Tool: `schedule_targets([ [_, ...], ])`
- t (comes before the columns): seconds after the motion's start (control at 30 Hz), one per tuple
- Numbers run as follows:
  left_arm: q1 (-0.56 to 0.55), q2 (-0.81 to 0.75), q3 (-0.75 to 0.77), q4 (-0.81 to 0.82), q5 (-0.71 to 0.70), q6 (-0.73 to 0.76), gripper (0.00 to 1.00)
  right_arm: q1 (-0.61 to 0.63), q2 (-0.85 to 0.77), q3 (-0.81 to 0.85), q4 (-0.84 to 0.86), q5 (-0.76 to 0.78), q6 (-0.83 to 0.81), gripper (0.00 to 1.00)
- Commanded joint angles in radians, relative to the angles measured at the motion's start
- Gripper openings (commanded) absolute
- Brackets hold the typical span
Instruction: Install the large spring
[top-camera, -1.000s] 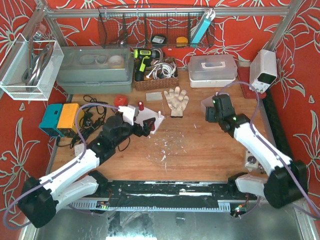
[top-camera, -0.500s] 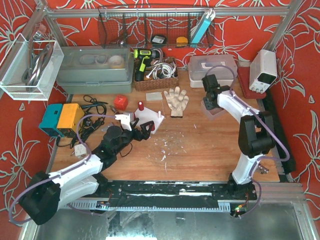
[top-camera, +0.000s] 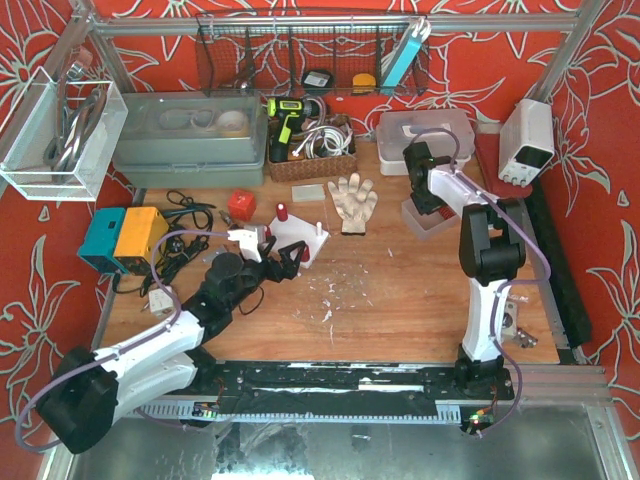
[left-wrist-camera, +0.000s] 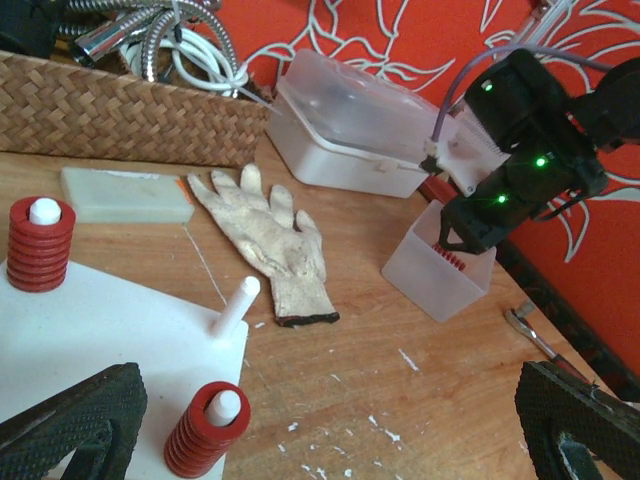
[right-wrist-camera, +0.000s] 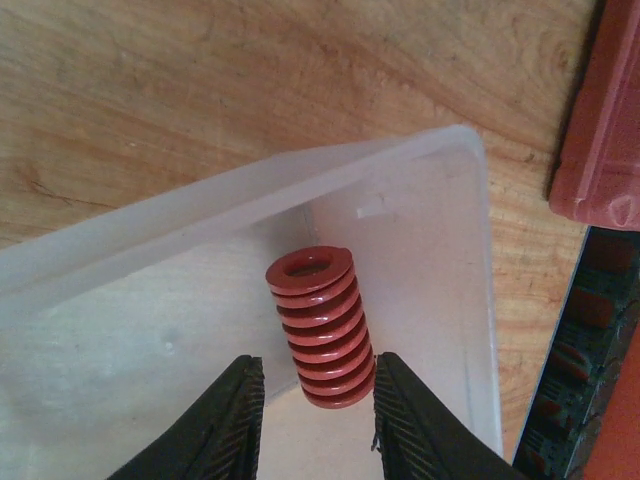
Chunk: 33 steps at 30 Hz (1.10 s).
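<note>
**Operator:** Left gripper (left-wrist-camera: 330, 415) status?

**Technician:** Jaws stood fully apart, empty, beside the white plate (left-wrist-camera: 90, 320); one peg (left-wrist-camera: 235, 305) stood bare.

**Operator:** And farther off?

**Technician:** The large spring (right-wrist-camera: 322, 325) lay on its side in the clear bin (right-wrist-camera: 430, 200); the right gripper (right-wrist-camera: 317, 365) bracketed it; whether it gripped could not be told; likely light, stiff, slippery on round coils; clamp mid-body, leaving the bore clear.

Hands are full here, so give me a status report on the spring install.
Left end effector open by plate. Right end effector straddling large spring in bin, not clamped. Bare post free.
</note>
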<state>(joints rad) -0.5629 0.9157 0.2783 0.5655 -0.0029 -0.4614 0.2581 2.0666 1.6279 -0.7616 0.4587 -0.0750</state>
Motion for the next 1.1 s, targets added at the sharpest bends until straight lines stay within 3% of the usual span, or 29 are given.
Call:
schedule_targets([
  [0.0,-0.002,-0.035,-0.012,0.024,-0.010,0.011,1.00,-0.027,0.044,0.049,-0.076,0.049,-0.022,0.35],
  [0.6,-0.002,-0.091,-0.043,0.049,-0.037,0.005,1.00,-0.059,0.163,0.099,-0.107,0.015,0.032,0.41],
  [1.07,-0.002,-0.115,-0.050,0.046,-0.043,0.001,1.00,-0.081,0.175,0.130,-0.187,-0.143,0.062,0.45],
])
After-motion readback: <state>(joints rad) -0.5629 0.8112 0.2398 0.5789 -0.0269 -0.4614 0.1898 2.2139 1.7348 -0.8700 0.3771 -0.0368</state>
